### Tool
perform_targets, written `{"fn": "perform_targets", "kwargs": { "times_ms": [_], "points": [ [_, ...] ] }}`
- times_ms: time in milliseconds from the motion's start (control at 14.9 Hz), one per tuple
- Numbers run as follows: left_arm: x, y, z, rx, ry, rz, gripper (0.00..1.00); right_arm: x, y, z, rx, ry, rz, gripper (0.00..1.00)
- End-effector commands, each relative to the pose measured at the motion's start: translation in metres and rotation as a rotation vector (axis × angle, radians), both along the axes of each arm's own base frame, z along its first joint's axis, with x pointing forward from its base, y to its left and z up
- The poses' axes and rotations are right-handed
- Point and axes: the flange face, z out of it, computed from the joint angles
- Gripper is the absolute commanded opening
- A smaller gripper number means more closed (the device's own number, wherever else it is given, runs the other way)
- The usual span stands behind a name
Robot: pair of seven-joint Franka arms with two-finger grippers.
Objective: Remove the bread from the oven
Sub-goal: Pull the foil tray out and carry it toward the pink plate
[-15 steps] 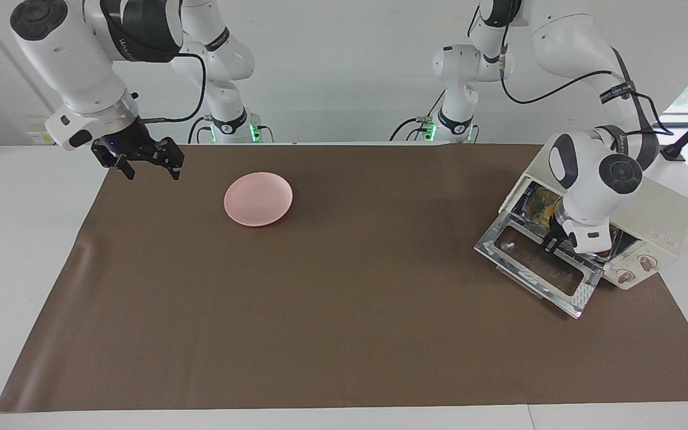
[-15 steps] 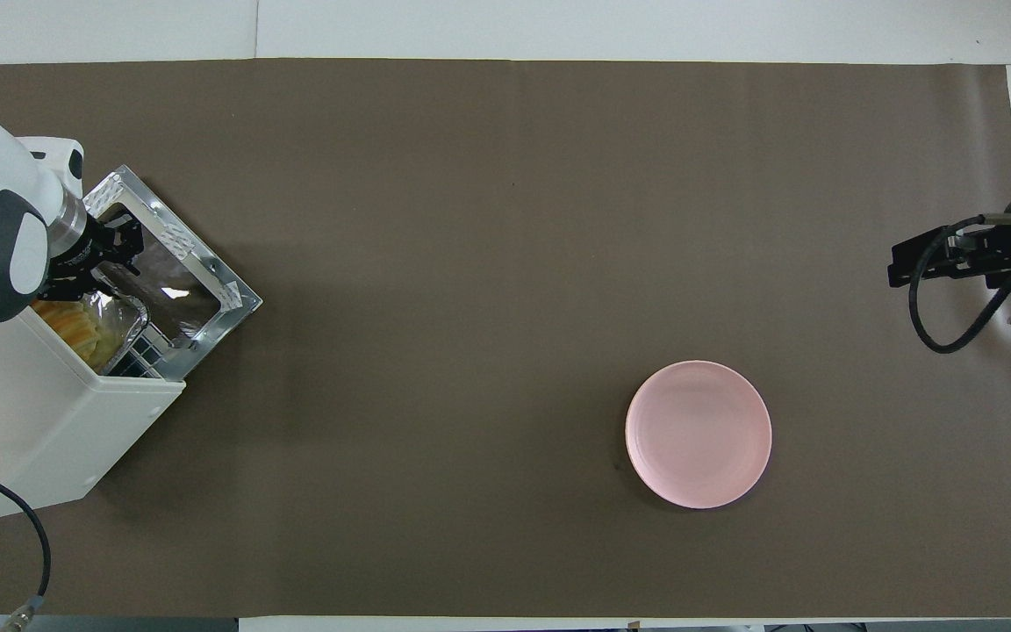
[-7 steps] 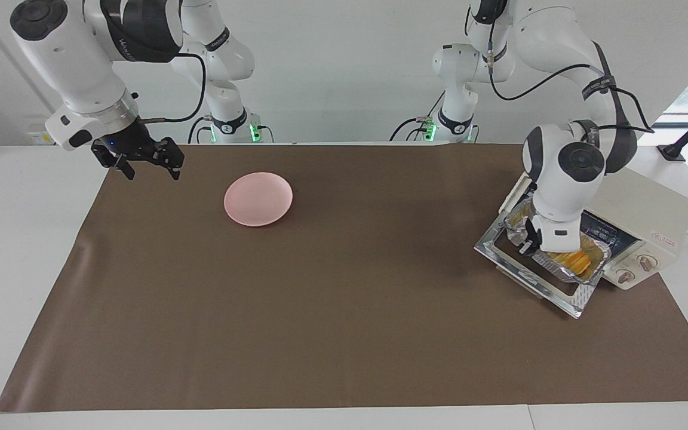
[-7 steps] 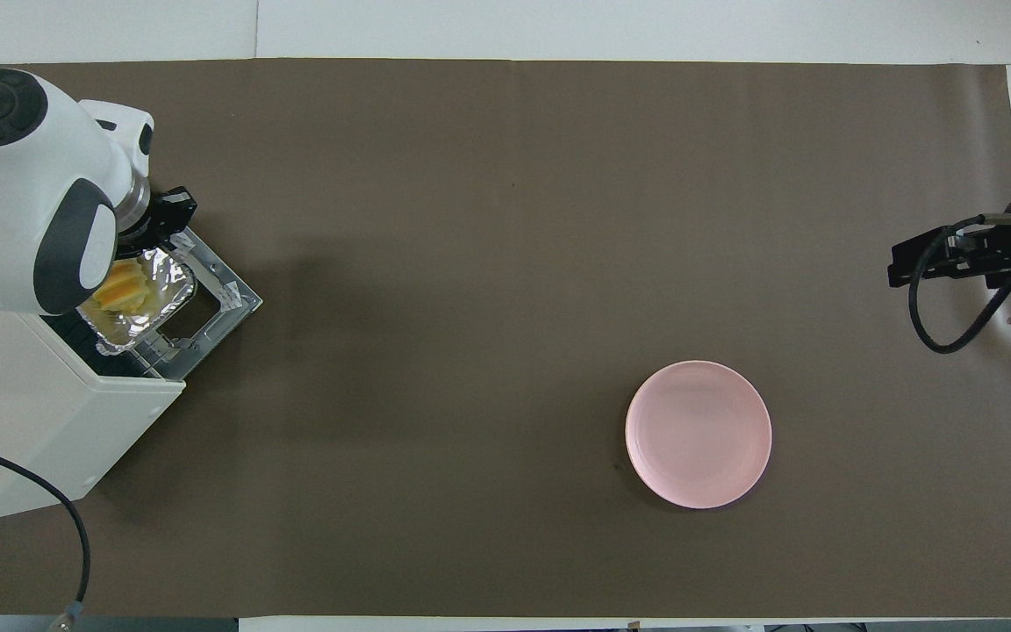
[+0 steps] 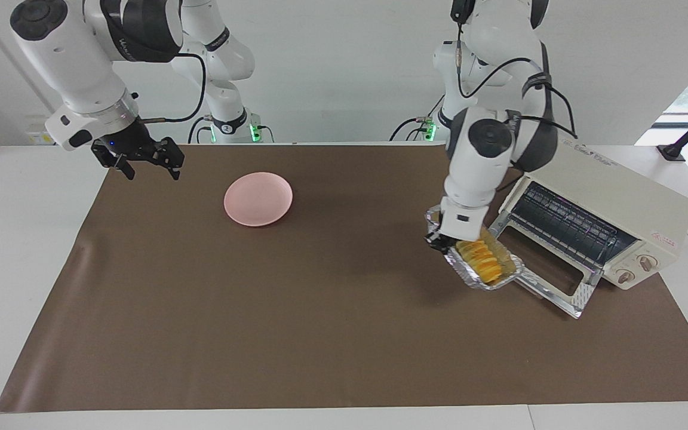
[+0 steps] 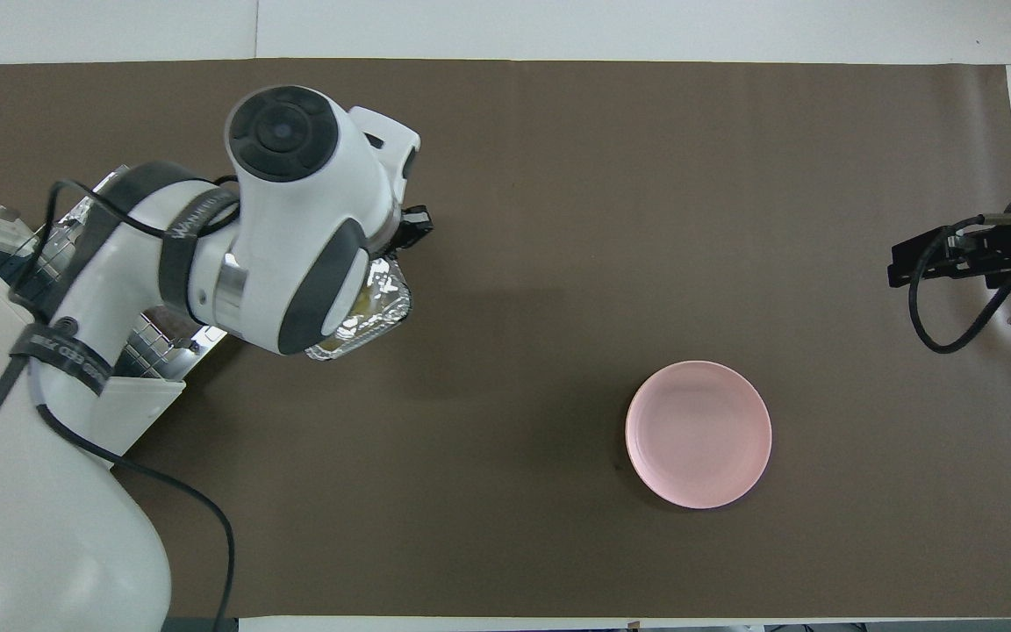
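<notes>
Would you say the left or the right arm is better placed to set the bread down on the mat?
Left, probably: the left gripper is shut on the foil tray carrying the bread, clear of the oven. The right gripper waits open.

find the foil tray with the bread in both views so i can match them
Facing view: the foil tray hangs from the left gripper, shut on its rim, in front of the oven's open door, bread inside it.
Overhead view: only the foil tray's edge shows, under the left arm; the bread is hidden.
Shared landmark: the pink plate.
</notes>
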Motion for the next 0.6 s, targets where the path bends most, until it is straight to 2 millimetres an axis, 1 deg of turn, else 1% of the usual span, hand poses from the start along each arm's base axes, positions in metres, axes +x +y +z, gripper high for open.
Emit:
{"fn": "perform_targets", "kwargs": {
  "times_ms": [0, 67, 134, 201, 268, 403, 470, 537],
  "points": [
    [-0.037, -0.067, -0.002, -0.055, -0.009, -0.101, 0.00, -0.008, -0.002, 0.001, -0.016, 0.005, 0.021, 1.00],
    [-0.046, -0.090, -0.008, -0.073, -0.027, -0.128, 0.00, -0.008, -0.002, 0.001, -0.015, 0.005, 0.024, 1.00],
    [-0.053, -0.108, -0.026, -0.068, -0.017, -0.153, 0.00, -0.008, -0.002, 0.001, -0.015, 0.005, 0.024, 1.00],
    [-0.053, -0.116, -0.039, -0.060, -0.008, -0.161, 0.00, -0.008, -0.002, 0.001, -0.016, 0.005, 0.021, 1.00],
    [-0.059, -0.125, -0.043, -0.058, -0.003, -0.177, 0.00, -0.008, -0.002, 0.001, -0.016, 0.005, 0.021, 1.00],
    [-0.071, -0.142, -0.074, -0.030, 0.017, -0.215, 0.00, -0.008, -0.002, 0.001, -0.015, 0.005, 0.024, 1.00],
    [-0.075, -0.149, -0.084, -0.032, 0.013, -0.225, 0.00, -0.008, -0.002, 0.001, -0.015, 0.005, 0.024, 1.00],
    [-0.080, -0.154, -0.085, -0.035, 0.013, -0.232, 0.00, -0.008, -0.002, 0.001, -0.015, 0.005, 0.024, 1.00]
  ]
}}
